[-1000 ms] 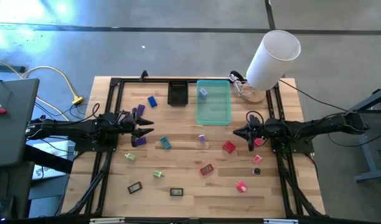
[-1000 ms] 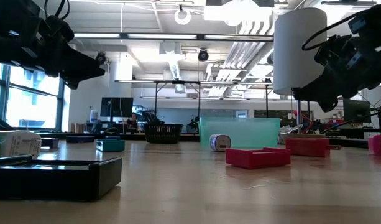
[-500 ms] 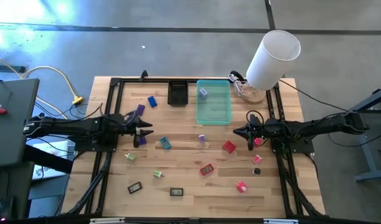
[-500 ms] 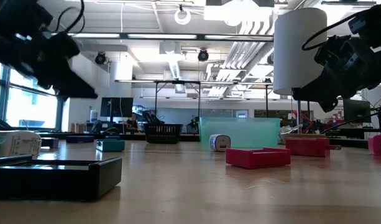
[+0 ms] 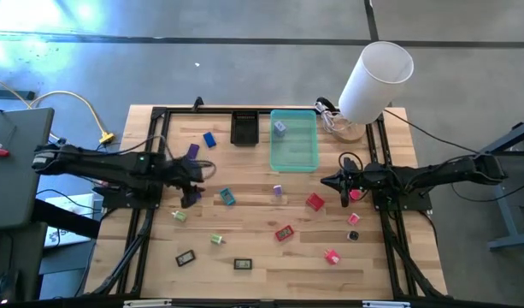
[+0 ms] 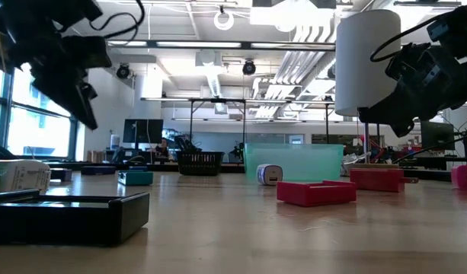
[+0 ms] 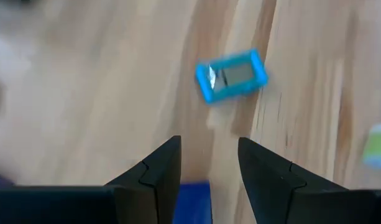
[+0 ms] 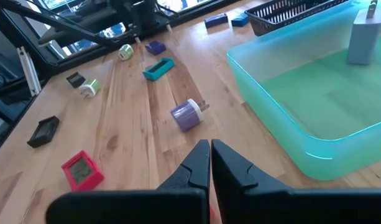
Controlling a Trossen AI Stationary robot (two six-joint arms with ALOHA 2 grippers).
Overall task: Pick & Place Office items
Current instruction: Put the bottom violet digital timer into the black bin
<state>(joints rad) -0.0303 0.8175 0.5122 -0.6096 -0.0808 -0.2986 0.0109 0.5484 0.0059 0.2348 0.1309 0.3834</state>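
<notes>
Left gripper (image 7: pixel 209 163), jaws open and empty, hovers above a blue-purple piece (image 7: pixel 232 75) at the table's 9 o'clock; right gripper (image 8: pixel 210 163) closed. Descending off-centre could knock the piece aside

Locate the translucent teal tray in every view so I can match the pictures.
High view: the teal tray lies toward the far side, right of centre.
Low view: in the middle distance, right of centre.
Left wrist view: not in it.
Right wrist view: in it, large and close.
Shared landmark: the small grey-blue block inside it, seen in all three views.
</notes>
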